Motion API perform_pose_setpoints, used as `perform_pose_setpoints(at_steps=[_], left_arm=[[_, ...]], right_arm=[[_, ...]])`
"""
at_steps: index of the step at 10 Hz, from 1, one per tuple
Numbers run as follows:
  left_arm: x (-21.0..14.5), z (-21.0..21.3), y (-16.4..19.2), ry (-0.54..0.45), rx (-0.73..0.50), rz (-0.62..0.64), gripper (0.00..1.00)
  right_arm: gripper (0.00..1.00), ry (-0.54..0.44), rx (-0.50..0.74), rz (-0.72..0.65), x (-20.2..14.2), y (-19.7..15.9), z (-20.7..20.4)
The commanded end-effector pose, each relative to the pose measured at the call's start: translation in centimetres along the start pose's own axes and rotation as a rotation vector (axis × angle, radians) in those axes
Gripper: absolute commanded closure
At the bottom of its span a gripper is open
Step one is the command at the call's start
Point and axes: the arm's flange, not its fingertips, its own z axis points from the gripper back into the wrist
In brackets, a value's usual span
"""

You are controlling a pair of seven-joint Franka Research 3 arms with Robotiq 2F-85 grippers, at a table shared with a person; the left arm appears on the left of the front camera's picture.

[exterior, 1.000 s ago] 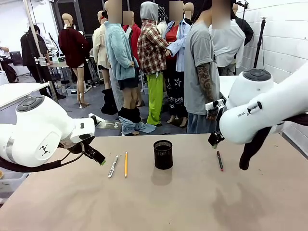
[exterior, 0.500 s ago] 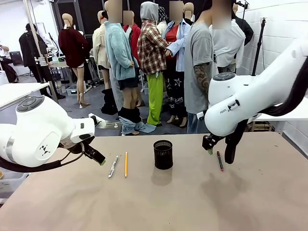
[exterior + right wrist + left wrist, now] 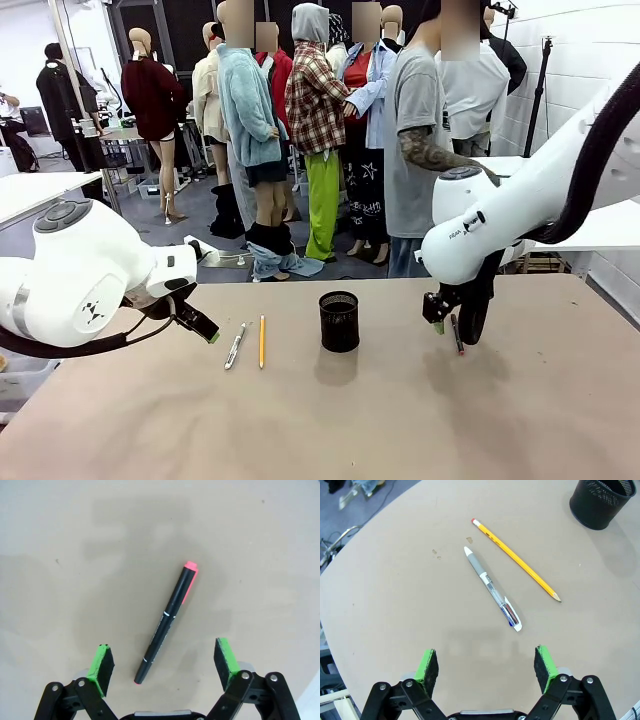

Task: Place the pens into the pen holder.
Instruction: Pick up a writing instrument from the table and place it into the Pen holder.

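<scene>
**Front view: both grippers spread wide, all three pens flat on the table**

Tan table carries the task items. A person in a grey T-shirt stands at its far edge.

Left arm sits low on the left side. The left gripper is released, with nothing between its green pads, and hangs above the table near the white pen.

Right arm reaches down on the right side. The right gripper is released and empty. In the right wrist view the near end of the dark pen lies between its fingers, clear of both pads.

Pen holder stands upright mid-table, between the two arms.

The yellow pencil lies flat to the left of the holder. The white pen lies just beside it, further left, not touching. The dark pen, which has a pink-red end, lies flat to the right of the holder, apart from it.
</scene>
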Motion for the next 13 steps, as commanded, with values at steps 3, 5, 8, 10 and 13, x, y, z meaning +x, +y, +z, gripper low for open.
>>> perform_pose_setpoints(at_steps=[3,5,8,10,13], left_arm=[[0.0,0.0,0.1,-0.001,0.000,0.003,0.00],[0.0,0.0,0.1,-0.001,0.000,0.003,0.00],[0.0,0.0,0.1,-0.001,0.000,0.003,0.00],[0.0,0.0,0.1,-0.001,0.000,0.003,0.00],[0.0,0.0,0.1,-0.001,0.000,0.003,0.00]], right_arm=[[0.00,0.029,0.082,-0.101,1.3,-1.0,-0.9],[0.00,0.059,0.054,-0.102,1.9,-1.1,-1.4],[0.00,0.077,0.045,-0.103,2.5,-1.0,-2.1],[0.17,0.081,0.052,-0.100,2.5,-1.0,-2.1],[0.76,0.098,0.089,-0.088,2.6,-1.5,-2.3]])
